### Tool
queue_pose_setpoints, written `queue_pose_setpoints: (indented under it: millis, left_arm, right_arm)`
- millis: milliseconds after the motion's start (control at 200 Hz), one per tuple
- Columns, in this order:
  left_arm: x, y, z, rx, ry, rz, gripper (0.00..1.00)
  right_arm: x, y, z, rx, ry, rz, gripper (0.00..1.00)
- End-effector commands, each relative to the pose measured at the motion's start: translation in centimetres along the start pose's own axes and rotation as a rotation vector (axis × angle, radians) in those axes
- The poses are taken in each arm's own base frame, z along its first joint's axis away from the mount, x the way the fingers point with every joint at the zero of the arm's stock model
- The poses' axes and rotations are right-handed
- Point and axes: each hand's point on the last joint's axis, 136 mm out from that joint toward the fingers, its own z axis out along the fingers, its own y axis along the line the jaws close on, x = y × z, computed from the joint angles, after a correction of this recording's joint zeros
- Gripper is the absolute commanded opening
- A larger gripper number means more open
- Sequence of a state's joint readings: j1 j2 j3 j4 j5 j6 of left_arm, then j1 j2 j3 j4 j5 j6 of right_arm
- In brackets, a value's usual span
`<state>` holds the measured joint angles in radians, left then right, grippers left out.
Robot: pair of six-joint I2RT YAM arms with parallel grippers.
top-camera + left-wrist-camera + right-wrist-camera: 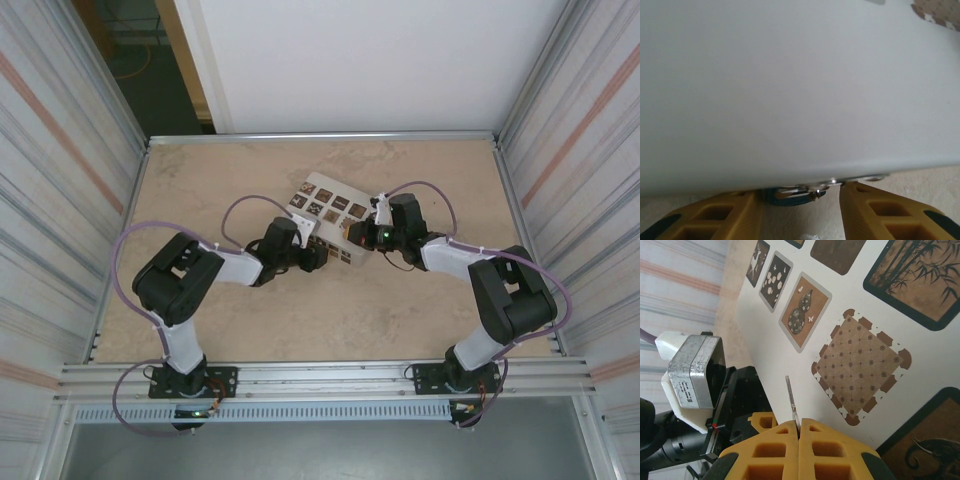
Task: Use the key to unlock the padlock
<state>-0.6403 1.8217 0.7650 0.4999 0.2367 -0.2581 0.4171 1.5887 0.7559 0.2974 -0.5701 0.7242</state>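
Note:
The blue padlock [789,197] with a silvery shackle sits low under the near wall of the white box [790,90]. It lies between the yellow fingers [725,215] of my left gripper [800,192], against the left one, with a gap to the right one; this gripper is open. From above, my left gripper [318,257] is at the box's near side. My right gripper [799,422] is shut on the key [792,397], a thin silver blade seen edge-on that points at the box top. From above, my right gripper [362,235] hovers over the box's near right corner.
The white box [330,205] with brown picture tiles lies at the table's middle, turned at an angle. The left arm's black wrist and its grey camera [695,372] are close to the left of the key. Striped walls [60,180] close both sides of the table.

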Motion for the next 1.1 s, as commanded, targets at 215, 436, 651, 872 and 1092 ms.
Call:
queue_pose_setpoints:
  millis: [215,436,651,872,1092]
  left_arm:
    - [-2.0,-0.9,0.8,-0.003,-0.036,0.045,0.36]
    - [-2.2,-0.6,0.9,-0.026,-0.039,0.036,0.32]
    - [-2.7,-0.7,0.8,-0.027,-0.047,0.031,0.23]
    - [-3.1,-1.5,-0.2,0.000,-0.060,0.006,0.16]
    - [-3.3,-3.2,-2.3,0.056,-0.018,-0.108,0.14]
  right_arm:
    - [1.4,-0.3,0.1,0.036,0.044,0.009,0.00]
    - [1.5,-0.1,0.1,0.036,0.045,0.007,0.00]
    - [1.4,0.5,0.0,0.023,0.039,0.000,0.00]
    - [0.1,2.6,-1.4,-0.012,-0.006,-0.041,0.00]
    - [-0.3,4.1,-4.1,-0.010,-0.050,-0.118,0.00]
